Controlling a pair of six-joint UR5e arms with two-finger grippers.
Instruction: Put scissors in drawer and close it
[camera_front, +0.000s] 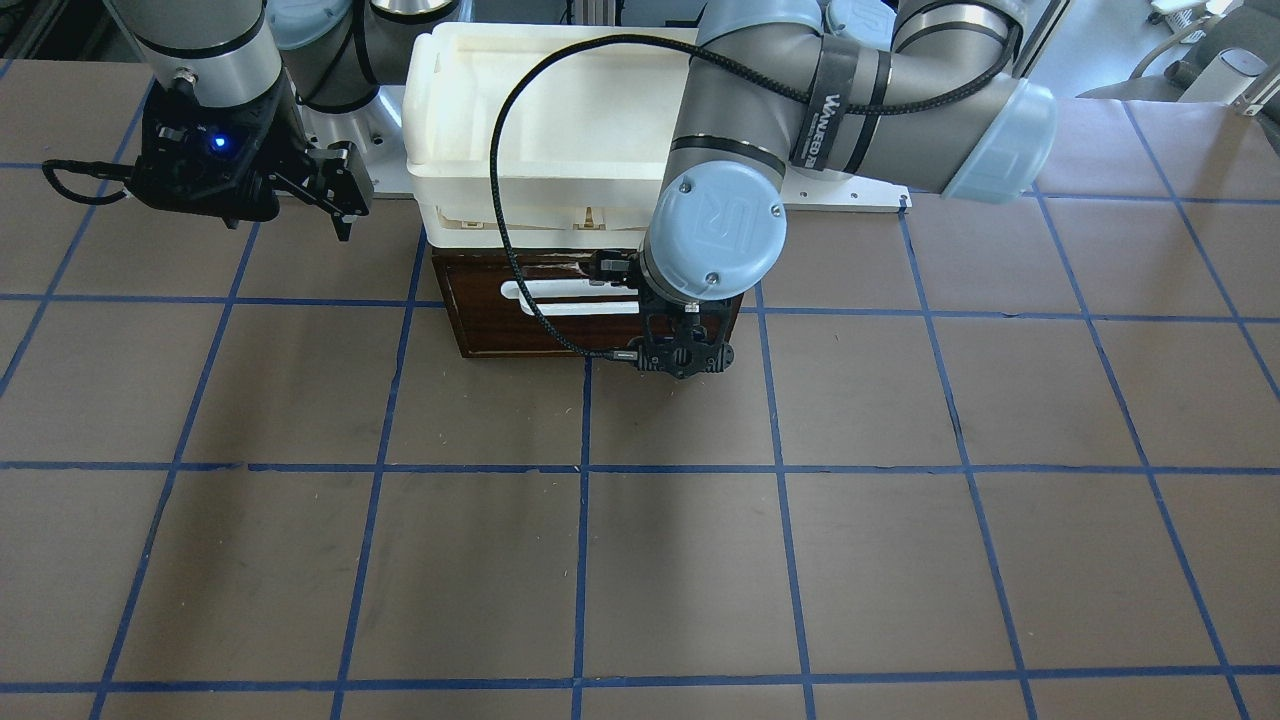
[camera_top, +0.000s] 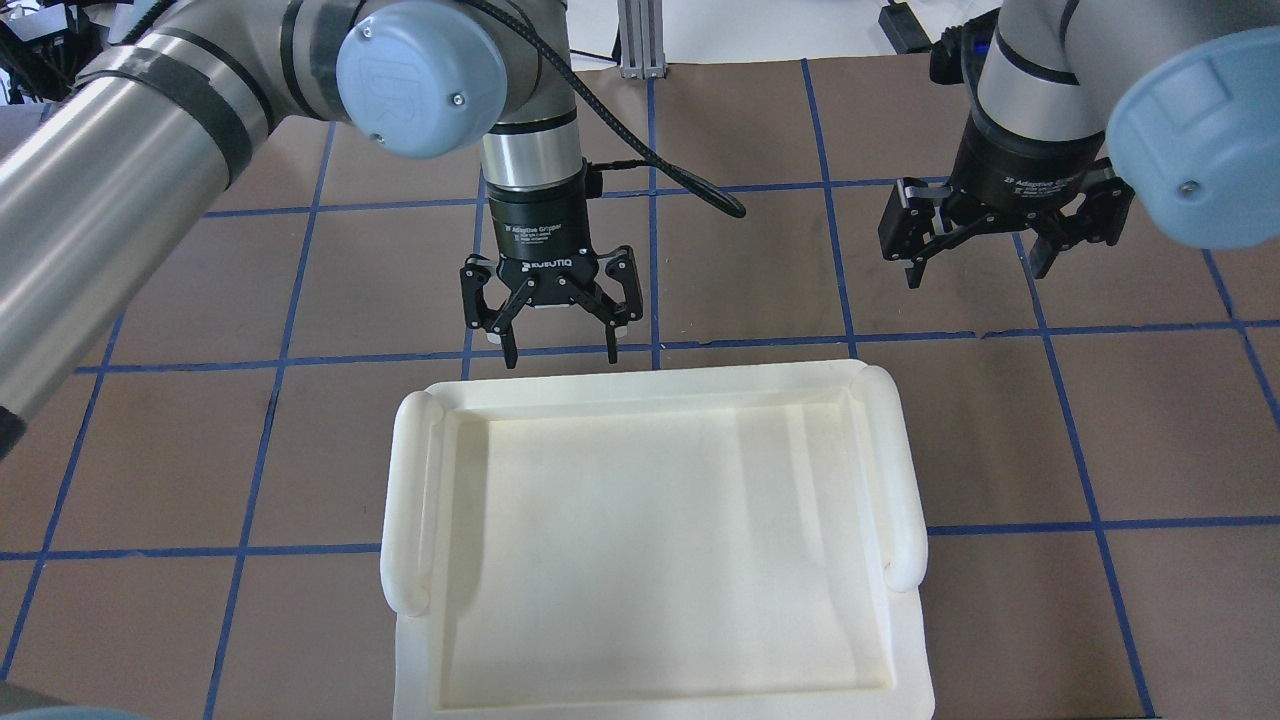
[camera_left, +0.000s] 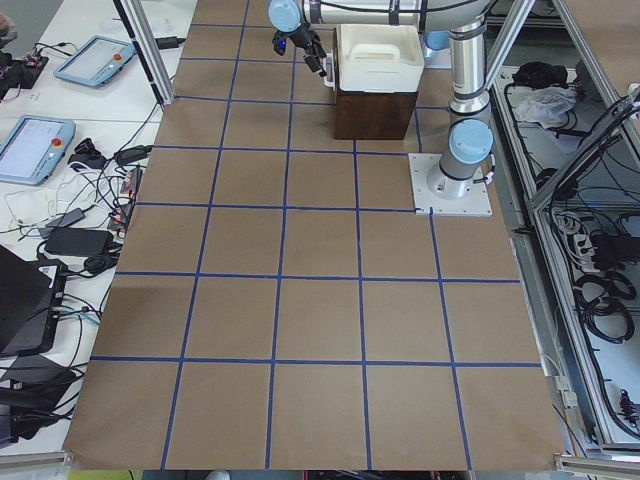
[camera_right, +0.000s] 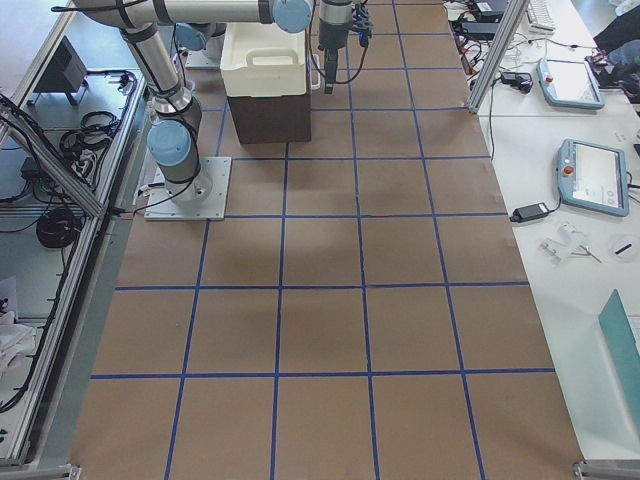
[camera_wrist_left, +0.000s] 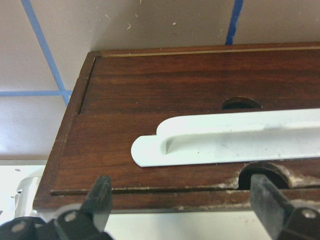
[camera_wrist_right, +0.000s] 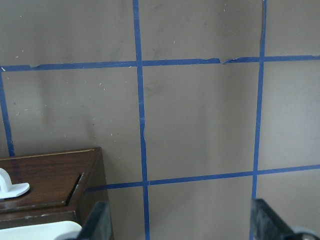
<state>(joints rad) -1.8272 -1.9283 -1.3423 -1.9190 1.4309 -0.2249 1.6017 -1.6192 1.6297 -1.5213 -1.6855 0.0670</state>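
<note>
Both open: your left fingers (camera_wrist_left: 100, 197) above the dark brown wooden drawer (camera_wrist_left: 150, 100), right fingers (camera_wrist_right: 97, 225) aside (scissors unseen); an off-centre push could jam it.

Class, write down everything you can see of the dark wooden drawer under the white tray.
The drawer shows a dark brown, glossy wood-grain front that sits flush, so it looks shut. Its inside is hidden. A white bar handle runs across the front. The top edge is chipped, showing paler wood. A cream tray rests directly above it. The left gripper hangs just before the front with its jaws open, not visibly touching it.
</note>
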